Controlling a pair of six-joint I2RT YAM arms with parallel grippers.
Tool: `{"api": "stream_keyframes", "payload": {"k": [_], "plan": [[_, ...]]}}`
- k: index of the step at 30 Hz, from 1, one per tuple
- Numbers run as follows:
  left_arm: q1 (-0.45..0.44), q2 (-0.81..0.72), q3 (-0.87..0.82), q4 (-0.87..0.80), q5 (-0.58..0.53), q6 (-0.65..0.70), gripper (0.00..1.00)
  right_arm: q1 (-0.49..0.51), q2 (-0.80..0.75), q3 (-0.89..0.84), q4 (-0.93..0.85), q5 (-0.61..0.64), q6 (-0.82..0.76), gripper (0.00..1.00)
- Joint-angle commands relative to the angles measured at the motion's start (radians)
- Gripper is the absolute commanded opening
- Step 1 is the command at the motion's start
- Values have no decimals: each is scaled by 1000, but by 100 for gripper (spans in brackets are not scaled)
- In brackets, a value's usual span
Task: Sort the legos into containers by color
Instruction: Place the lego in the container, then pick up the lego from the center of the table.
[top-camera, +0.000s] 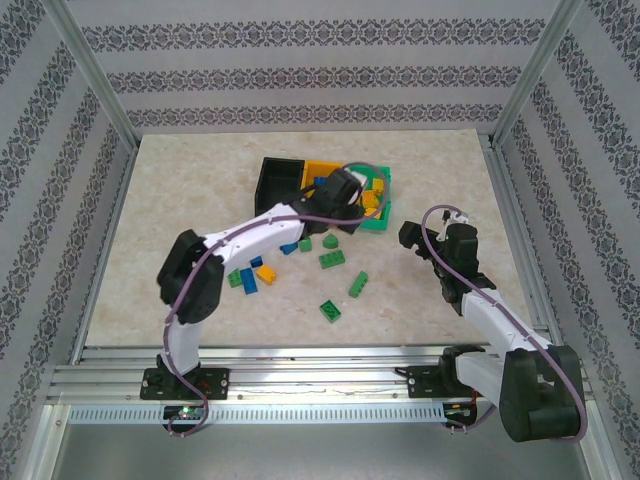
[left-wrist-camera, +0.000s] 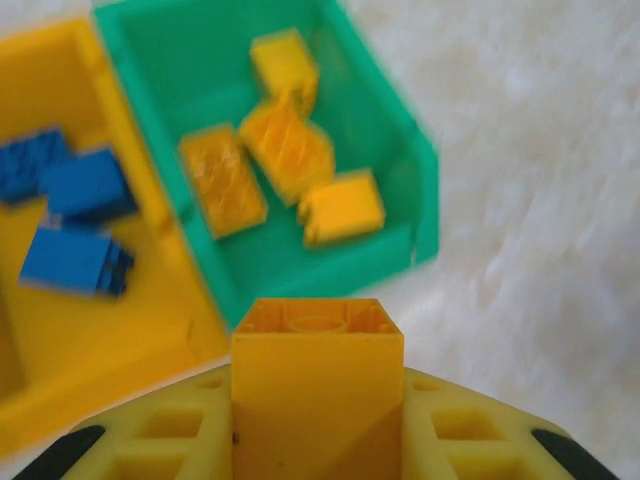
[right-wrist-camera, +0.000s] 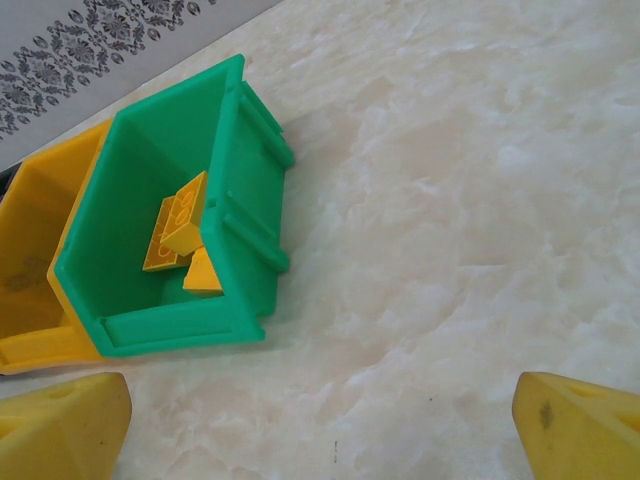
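Our left hand grips a yellow-orange lego, a blocky brick with its hollow end showing, right at the green bin. Four more yellow-orange bricks lie in that bin, and three blue ones sit in the orange-yellow bin beside it. The black bin ends the row. Green, blue and orange loose legos are scattered on the counter. Our right hand gapes wide, holding nothing.
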Motion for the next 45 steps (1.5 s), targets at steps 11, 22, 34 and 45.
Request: {"api": "stream_keyframes", "payload": {"k": [11, 22, 34, 45], "plan": [[65, 250, 431, -246, 34, 86, 61, -5, -3, -10, 34, -28, 22, 98], [85, -300, -349, -91, -69, -1, 67, -5, 23, -8, 51, -49, 36, 98], [136, -450, -623, -379, -32, -101, 68, -3, 69, 2, 68, -69, 47, 98], [172, -301, -611, -392, 2, -74, 67, -3, 57, -1, 59, -63, 40, 98]]}}
